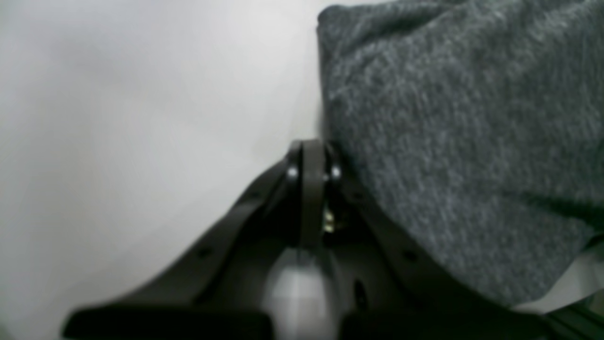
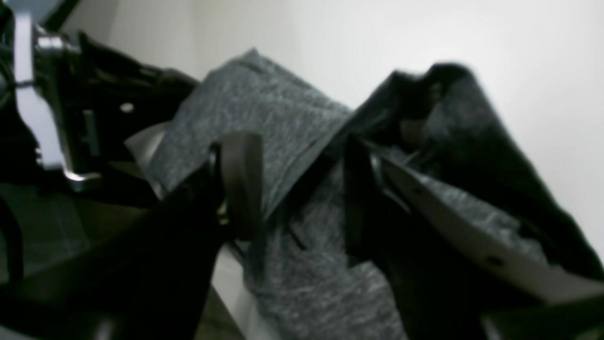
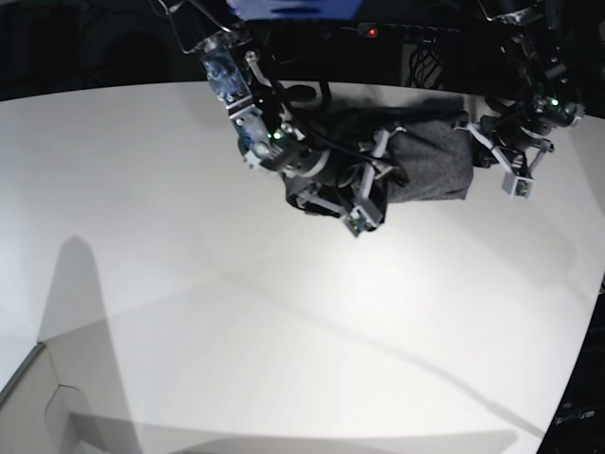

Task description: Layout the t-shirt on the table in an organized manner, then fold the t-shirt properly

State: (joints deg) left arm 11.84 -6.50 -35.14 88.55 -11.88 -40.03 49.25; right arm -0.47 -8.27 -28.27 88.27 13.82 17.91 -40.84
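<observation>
The t-shirt (image 3: pixel 425 165) lies bunched in the upper right of the base view, close to the far curved edge of the table (image 3: pixel 284 331). Most of the table below and to the left of the shirt is bare white surface. The shirt's right edge is straight and drops to a squared lower corner; its left part is hidden under the right arm.

The right gripper (image 3: pixel 371 180) sits over the shirt's left end. In the right wrist view its jaws stand apart, one dark finger (image 2: pixel 240 184) left of centre and another to the right, with grey cloth lying between and behind them and a fold rising in a peak toward the upper right.

The left gripper (image 3: pixel 482 142) hangs at the shirt's upper right corner. In the left wrist view the fabric (image 1: pixel 462 141) fills the right half of the frame and drapes over the gripper's right side, and those jaws are together.

The knit is heathered dark grey, soft and wrinkled; the table is smooth and matte.
</observation>
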